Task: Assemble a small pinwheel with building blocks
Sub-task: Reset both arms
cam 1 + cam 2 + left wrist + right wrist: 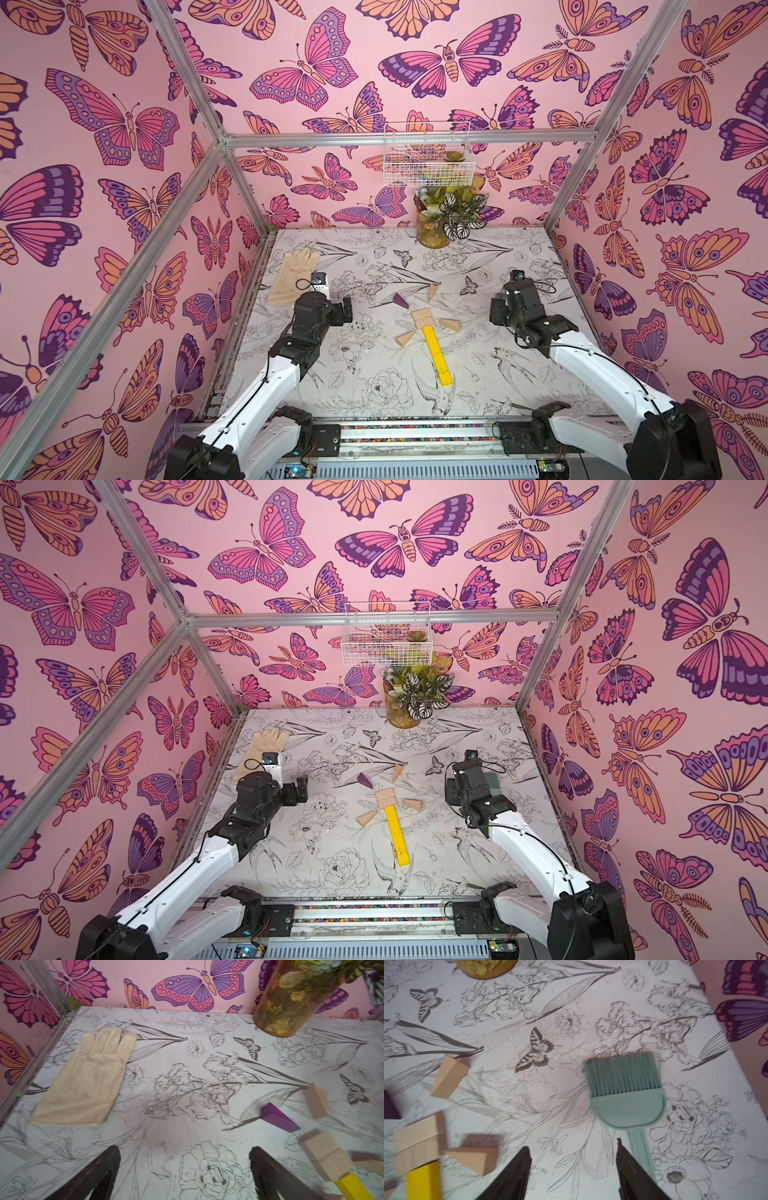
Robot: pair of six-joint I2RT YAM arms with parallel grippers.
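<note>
Both top views: the pinwheel (428,332) lies on the table (374,374), with hub (423,319), yellow stem (438,360) and lower blades (405,338) placed. The purple wedge (401,300) and a beige wedge (433,291) look unseated. Left wrist: left jaws wide, empty. Right wrist: right jaws parted, empty.

"Could you make out the purple wedge (389,1105) from the right wrist view?"

"Barely. The edge cut it off, and the yellow stem (423,1182) was smeared (cropped at the bottom too). The brush (627,1093) handle ran behind the right gripper (572,1144)."

"And the glove (291,270)?"

"In both top views the left arm (311,316) covered part of its cuff."
</note>
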